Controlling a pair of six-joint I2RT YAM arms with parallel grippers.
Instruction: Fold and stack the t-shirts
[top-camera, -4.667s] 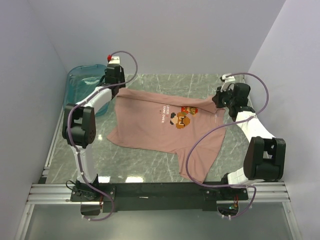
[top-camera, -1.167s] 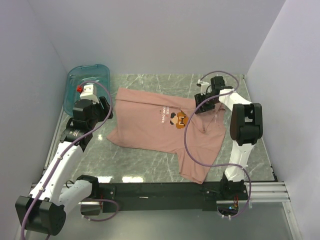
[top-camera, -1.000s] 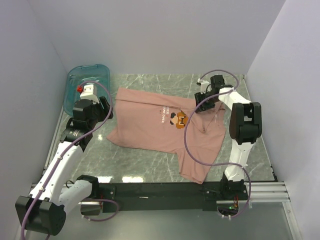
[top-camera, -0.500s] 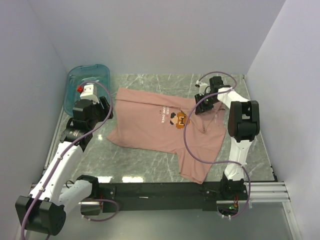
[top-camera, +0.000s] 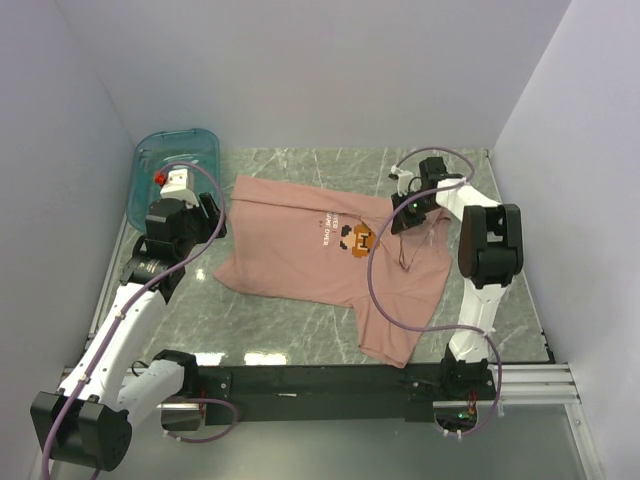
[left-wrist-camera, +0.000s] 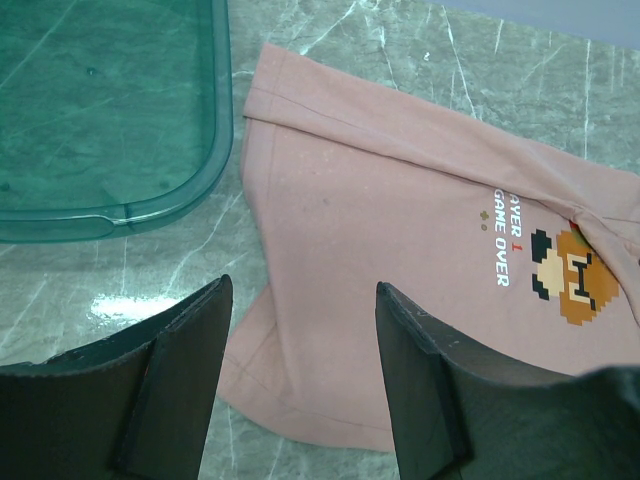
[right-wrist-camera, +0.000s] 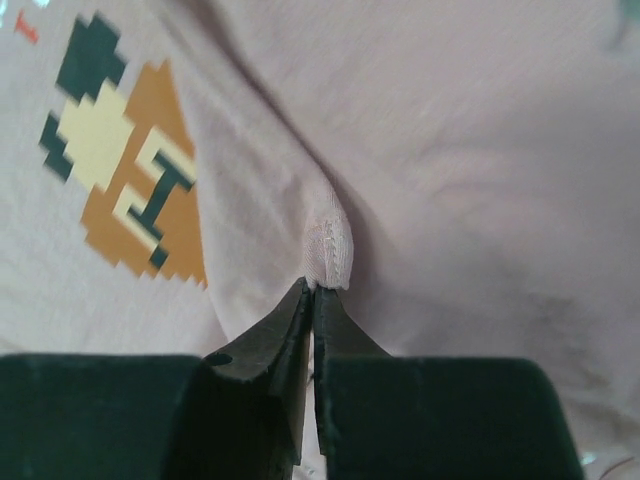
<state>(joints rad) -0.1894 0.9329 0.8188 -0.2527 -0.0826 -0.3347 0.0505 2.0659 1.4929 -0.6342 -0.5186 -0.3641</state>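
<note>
— So, where does the dusty-pink short-sleeved cotton t-shirt (top-camera: 320, 255) lie?

— Spread out on the grey marbled surface (top-camera: 290, 315), print side up, between the two arms. One sleeve trails toward the near edge on the right gripper's side.

— And the right gripper (right-wrist-camera: 313, 290)?

— Its fingers are pressed together on a small raised pinch of the pink cloth. The tips meet right at the fold, and the fabric bunches into a little ridge just beyond them. The brown, black and cream pixel-art chest print (right-wrist-camera: 120, 180) sits just to the left of that pinch, near but not under the fingers.

— Is the cloth lifted there?

— Only that ridge stands up. Around it the shirt slopes away smoothly, and from above the rest looks flat on the surface.

— What about the left gripper (left-wrist-camera: 303, 295)?

— Its fingers are spread wide apart with nothing between them. It hangs above the shirt's outer edge, clear of the cloth. Through the gap you see the side hem and a lower corner of the shirt. The body of the shirt, with its white text, runs ahead and off to the right.

— Anything else close to it?

— A translucent teal plastic bin (left-wrist-camera: 100, 100), ahead and to the left of the left finger, its rounded corner just beside the shirt's folded edge. Whether they touch I cannot tell.
</note>
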